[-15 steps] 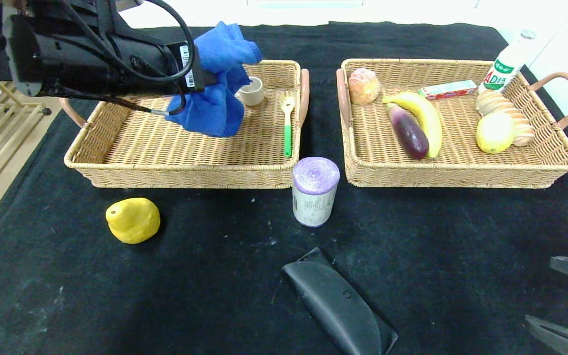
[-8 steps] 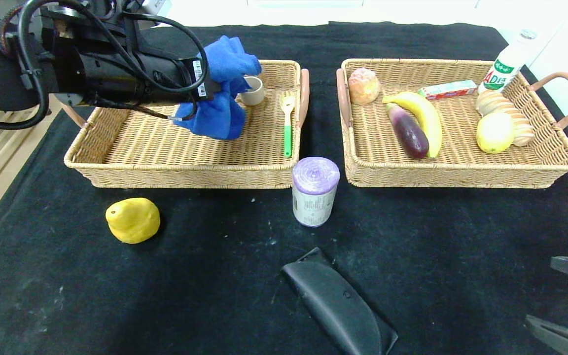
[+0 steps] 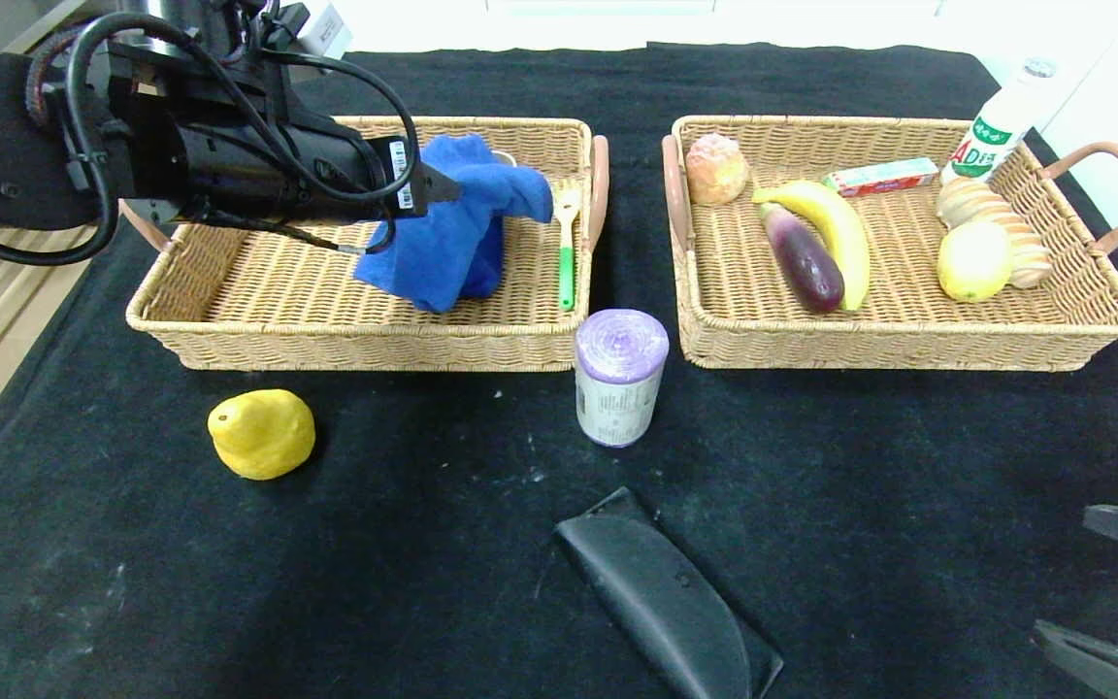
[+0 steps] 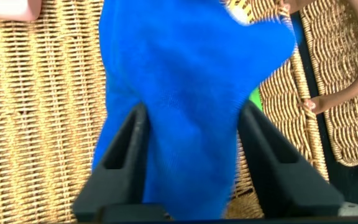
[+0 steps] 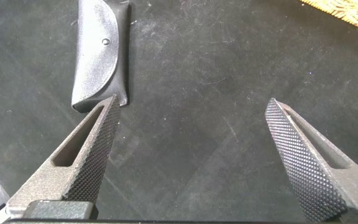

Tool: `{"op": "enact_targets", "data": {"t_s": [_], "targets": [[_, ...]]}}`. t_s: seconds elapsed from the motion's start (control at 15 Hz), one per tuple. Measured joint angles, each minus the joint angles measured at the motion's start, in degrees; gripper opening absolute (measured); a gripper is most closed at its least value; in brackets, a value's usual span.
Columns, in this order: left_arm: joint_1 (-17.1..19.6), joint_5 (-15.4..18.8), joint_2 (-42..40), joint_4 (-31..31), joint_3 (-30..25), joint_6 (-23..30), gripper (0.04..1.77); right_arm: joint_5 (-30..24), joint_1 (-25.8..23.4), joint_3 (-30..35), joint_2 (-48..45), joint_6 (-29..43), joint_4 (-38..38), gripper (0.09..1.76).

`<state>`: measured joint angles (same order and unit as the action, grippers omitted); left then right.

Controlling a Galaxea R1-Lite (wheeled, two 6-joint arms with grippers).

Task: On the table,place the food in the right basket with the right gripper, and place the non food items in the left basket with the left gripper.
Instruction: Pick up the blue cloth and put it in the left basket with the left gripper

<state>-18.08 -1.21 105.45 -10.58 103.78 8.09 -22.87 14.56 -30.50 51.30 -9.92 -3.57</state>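
Observation:
My left gripper (image 3: 452, 190) reaches over the left basket (image 3: 258, 291). Its fingers stand apart around a blue cloth (image 3: 452, 243), which sags onto the basket floor. In the left wrist view the cloth (image 4: 179, 62) fills the gap between the spread fingers of that gripper (image 4: 191, 118). A green-handled spoon (image 3: 567, 243) lies in the same basket. On the table lie a yellow pear-shaped fruit (image 3: 261, 434), a purple roll (image 3: 620, 377) and a black case (image 3: 666, 592). My right gripper (image 3: 1064, 573) is open and empty at the front right, also in its wrist view (image 5: 191, 106).
The right basket (image 3: 908, 330) holds a banana (image 3: 836, 228), an eggplant (image 3: 802, 257), a lemon (image 3: 973, 260), bread and a small box. A white bottle (image 3: 1001, 121) stands at its far corner. The black case (image 5: 101, 50) lies near my right gripper.
My left gripper came down and toward the basket's middle with the cloth. The cloth now spreads out and rests on the basket floor, mostly hiding the small cup. The right arm has not moved.

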Motion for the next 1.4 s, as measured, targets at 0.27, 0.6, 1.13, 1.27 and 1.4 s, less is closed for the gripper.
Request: {"op": "enact_targets", "data": {"t_s": [0.27,0.6,1.13,1.27,1.4], "targets": [[-0.16,0.0,-0.43,-0.07,-0.67,0.0,1.31,0.0,0.0,0.07,0.02,-0.07,0.0,1.71],[-3.66,0.3,-3.85,-0.3,-7.17,-0.41,1.5,0.02,0.0,0.11,0.02,-0.05,0.0,1.71],[-17.2,0.02,-15.35,-0.16,-19.36,-3.58,1.64,0.02,0.1,0.44,0.24,-0.11,0.0,1.71],[-20.18,-0.79,-15.9,0.45,-20.76,-4.0,1.65,0.0,0.1,0.44,0.18,-0.18,-0.06,1.71],[-23.34,-3.54,-15.4,0.52,-21.83,-4.55,1.67,0.0,0.1,0.4,-0.01,-0.18,-0.06,1.71]]}}
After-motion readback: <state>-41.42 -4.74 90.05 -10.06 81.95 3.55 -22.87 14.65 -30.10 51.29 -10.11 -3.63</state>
